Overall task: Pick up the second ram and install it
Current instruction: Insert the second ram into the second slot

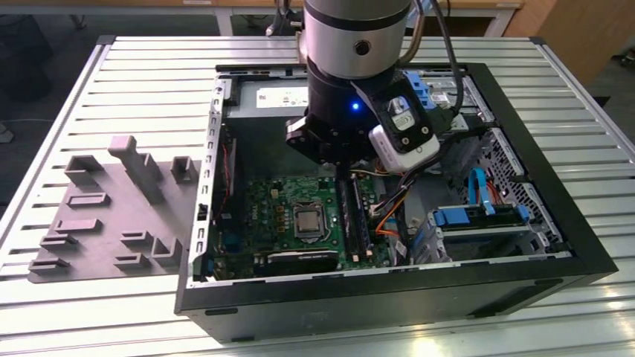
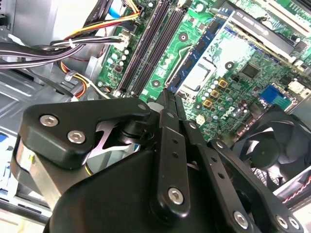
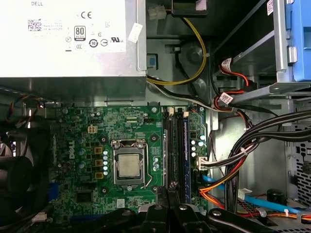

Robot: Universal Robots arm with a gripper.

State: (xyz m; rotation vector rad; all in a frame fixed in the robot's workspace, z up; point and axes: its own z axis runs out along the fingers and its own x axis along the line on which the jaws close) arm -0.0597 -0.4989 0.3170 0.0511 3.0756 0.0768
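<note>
Gripper (image 2: pixel 167 94) pressed together on second ram (image 1: pixel 352 219), which apparently stands edge-up just beside processor (image 1: pixel 309 222); best pushed squarely down, no tilt.

Second ram (image 2: pixel 167 95): long, thin, flat dark grey-black memory stick. 1 narrow edge showing, pinched between tips of black gripper (image 2: pixel 169 109). Hangs over green motherboard (image 2: pixel 233 68), near end of long black slot rails (image 2: pixel 150 43). Contact with rails unclear.

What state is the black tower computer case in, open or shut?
Open: black tower computer case lacks its side, green motherboard exposed.
</note>
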